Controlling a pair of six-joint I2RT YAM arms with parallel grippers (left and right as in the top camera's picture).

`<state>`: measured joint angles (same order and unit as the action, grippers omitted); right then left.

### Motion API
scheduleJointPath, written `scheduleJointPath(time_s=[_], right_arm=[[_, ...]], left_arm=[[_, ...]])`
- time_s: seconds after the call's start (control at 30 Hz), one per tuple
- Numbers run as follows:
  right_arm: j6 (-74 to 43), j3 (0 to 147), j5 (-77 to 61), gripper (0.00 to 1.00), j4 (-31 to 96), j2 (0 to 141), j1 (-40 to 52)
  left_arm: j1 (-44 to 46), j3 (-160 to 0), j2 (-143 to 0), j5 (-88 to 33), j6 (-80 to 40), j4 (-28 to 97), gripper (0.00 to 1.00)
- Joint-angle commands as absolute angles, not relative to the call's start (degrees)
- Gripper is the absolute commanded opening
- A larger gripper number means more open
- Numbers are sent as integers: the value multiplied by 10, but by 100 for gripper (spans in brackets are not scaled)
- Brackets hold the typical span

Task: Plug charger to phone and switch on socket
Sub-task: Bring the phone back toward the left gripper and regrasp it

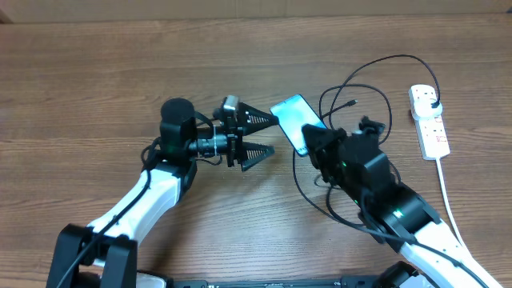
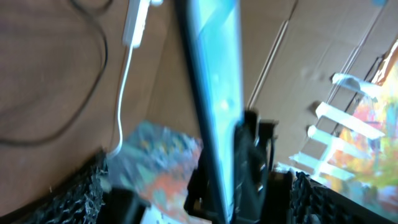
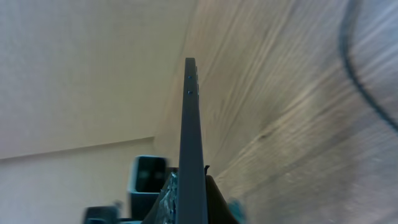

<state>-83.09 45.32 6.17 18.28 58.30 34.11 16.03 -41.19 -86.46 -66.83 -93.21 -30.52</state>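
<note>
The phone (image 1: 294, 118), slim with a light-blue screen, is held off the table at its lower end, and my right gripper (image 1: 318, 142) is shut on it. In the right wrist view the phone (image 3: 189, 118) shows edge-on, rising from between the fingers of my right gripper (image 3: 189, 202). My left gripper (image 1: 275, 134) is open just left of the phone, one finger on either side of its near edge. From the left wrist the phone (image 2: 214, 93) runs steeply between the wide-apart fingers (image 2: 84, 193). The charger (image 1: 364, 80) lies in loose black loops and runs to the socket (image 1: 428, 122).
The socket's white cord (image 1: 448, 200) runs down the right side of the wooden table (image 1: 96, 88). Loops of black cable (image 1: 320, 196) also lie beside and under my right arm. The socket (image 2: 135, 22) and the cable (image 2: 93, 68) show at the left wrist view's top left.
</note>
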Motion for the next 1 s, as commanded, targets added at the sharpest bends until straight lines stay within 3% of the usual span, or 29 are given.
scheduleJointPath(time_s=[0.0, 0.27, 0.43, 0.7, 0.87, 0.97], right_arm=[[-842, 454, 53, 4, 140, 624, 340], [-842, 454, -73, 4, 73, 681, 341], [-842, 454, -87, 4, 74, 664, 340], [-842, 454, -58, 4, 100, 610, 340], [-843, 454, -78, 4, 104, 606, 341], [-877, 454, -100, 4, 117, 606, 341]], left_arm=[[170, -411, -871, -726, -999, -330, 100], [170, -411, -871, -689, -1075, -413, 98], [169, -411, -871, -673, -1076, -410, 92], [153, -411, -871, -654, -1076, -408, 91], [145, -411, -871, -633, -1077, -408, 74], [147, -411, -871, -621, -1085, -408, 71]])
